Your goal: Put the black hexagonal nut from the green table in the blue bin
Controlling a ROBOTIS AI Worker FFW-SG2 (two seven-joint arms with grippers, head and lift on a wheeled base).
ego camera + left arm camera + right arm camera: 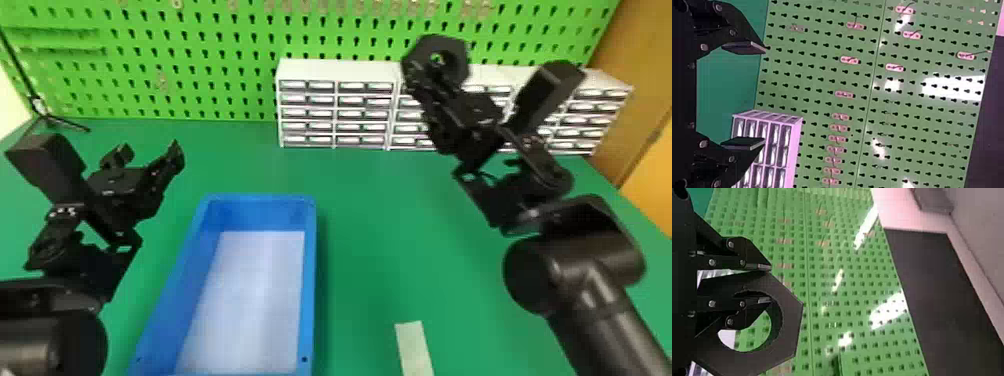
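Across the green table (380, 225), the blue bin (309, 280) is placed left of centre. The left gripper (764, 96) is spread open and empty. By the right gripper (770, 284), the black nut (791, 321) is pinched at its rim, one finger through the hole, raised above the table. It is best carried left, lowered inside the walls, then released gently, so that the hole is not snagged on that finger.

The blue rectangular plastic bin (309, 280) and pale flat strip (414, 347) are cut off at the head view's bottom edge.
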